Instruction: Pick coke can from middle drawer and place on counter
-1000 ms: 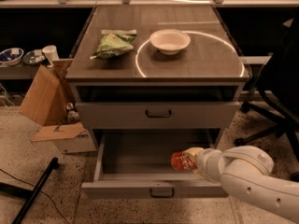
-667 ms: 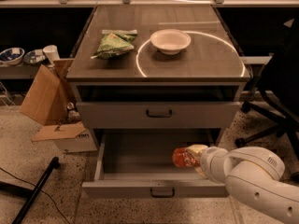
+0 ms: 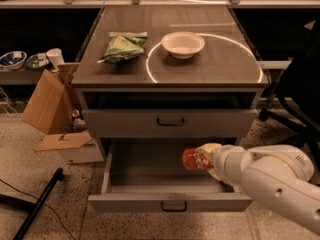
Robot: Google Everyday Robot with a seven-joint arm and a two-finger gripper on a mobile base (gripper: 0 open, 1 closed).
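The coke can point(image 3: 192, 159), red with a pale end, lies sideways in my gripper point(image 3: 206, 160) over the right side of the open middle drawer point(image 3: 150, 176). The gripper is shut on the can and holds it a little above the drawer's grey floor. My white arm point(image 3: 270, 179) reaches in from the lower right and hides the drawer's right rear corner. The counter point(image 3: 210, 69) above is smooth and dark with a bright ring of light on it.
A white bowl point(image 3: 183, 44) and a green snack bag point(image 3: 122, 46) sit on the counter. The upper drawer point(image 3: 170, 122) is closed. A cardboard box point(image 3: 52, 109) stands on the floor at left, and a dark pole point(image 3: 37, 204) lies lower left.
The gripper has lifted the can slightly up and away from the drawer floor. The arm has shifted a little upward.
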